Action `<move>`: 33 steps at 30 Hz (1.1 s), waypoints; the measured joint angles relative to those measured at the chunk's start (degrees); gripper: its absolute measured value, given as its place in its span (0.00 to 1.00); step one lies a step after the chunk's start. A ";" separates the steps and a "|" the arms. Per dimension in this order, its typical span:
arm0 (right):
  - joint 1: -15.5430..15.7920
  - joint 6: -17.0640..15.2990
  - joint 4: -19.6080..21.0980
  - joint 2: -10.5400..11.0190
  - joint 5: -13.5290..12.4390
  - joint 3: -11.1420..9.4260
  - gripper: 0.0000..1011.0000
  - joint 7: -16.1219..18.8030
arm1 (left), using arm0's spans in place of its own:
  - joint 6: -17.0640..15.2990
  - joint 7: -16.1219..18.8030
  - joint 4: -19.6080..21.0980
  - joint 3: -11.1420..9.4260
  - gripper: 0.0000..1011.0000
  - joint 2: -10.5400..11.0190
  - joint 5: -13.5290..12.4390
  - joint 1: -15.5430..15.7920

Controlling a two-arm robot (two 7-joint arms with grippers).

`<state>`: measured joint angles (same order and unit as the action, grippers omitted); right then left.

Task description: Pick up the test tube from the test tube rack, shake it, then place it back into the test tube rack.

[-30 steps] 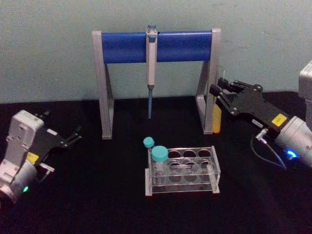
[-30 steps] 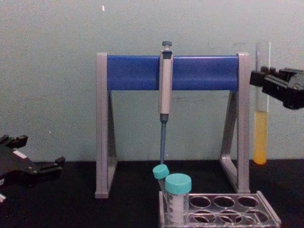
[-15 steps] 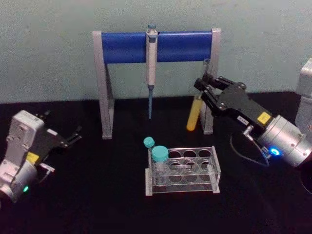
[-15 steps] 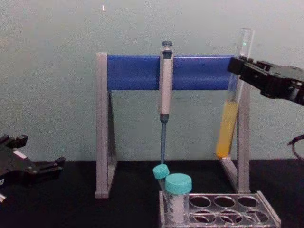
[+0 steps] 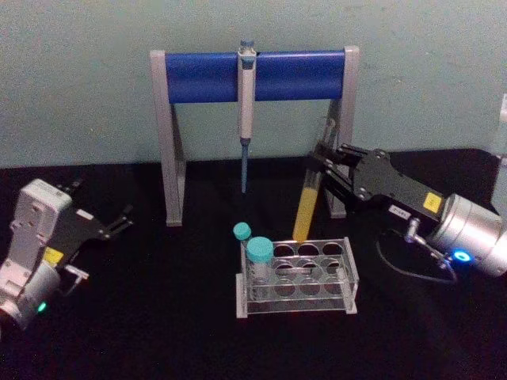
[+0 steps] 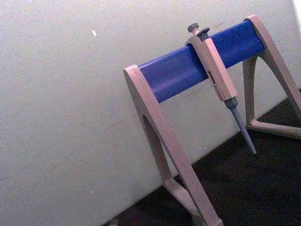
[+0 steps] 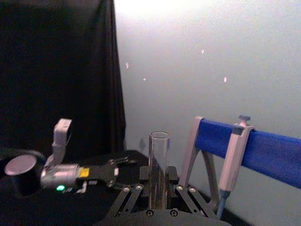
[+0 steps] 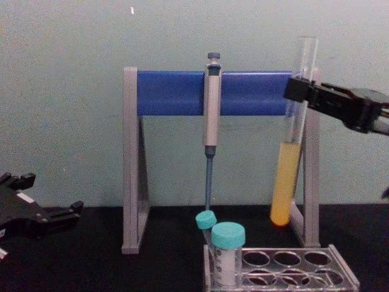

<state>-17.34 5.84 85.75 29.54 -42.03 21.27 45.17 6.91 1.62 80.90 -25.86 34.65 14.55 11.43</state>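
The test tube [image 5: 306,207], long clear glass with yellow liquid in its lower half, hangs tilted in the air with its round bottom just above the back row of the test tube rack [image 5: 348,273]. My right gripper [image 5: 322,163] is shut on the tube's upper part. In the chest view the test tube [image 8: 284,182] hangs above the test tube rack [image 8: 337,275], with the right gripper [image 8: 299,91] near its open top. The right wrist view looks across the test tube [image 7: 159,160]. My left gripper [image 5: 120,219] rests open at the far left, holding nothing.
Two teal-capped tubes [image 5: 258,255] stand in the rack's left end. Behind the rack is the blue-and-grey pipette stand [image 5: 206,77] with a pipette [image 5: 245,103] hanging from it. The held tube is close to the stand's right leg [image 5: 342,158].
My right gripper has carried the test tube leftward and downward, from beside the stand's right leg to just above the rack, and the tube is more tilted. The left arm has not moved.
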 joint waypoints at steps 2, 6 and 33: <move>0.20 -0.57 0.58 0.99 -0.31 0.07 0.23 0.39 | 0.00 0.00 0.00 0.00 0.99 0.00 0.00 0.00; 1.23 -2.08 3.14 4.53 -0.38 -0.04 0.23 0.04 | 0.00 0.00 0.00 0.00 0.99 0.00 0.00 0.00; 3.02 3.13 6.07 2.25 17.45 -1.26 0.23 -19.26 | 0.00 0.00 0.00 0.00 0.99 0.00 0.00 0.00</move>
<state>-14.32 8.97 91.82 31.79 -24.58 20.01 25.91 6.91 1.62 80.90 -25.86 34.65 14.55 11.43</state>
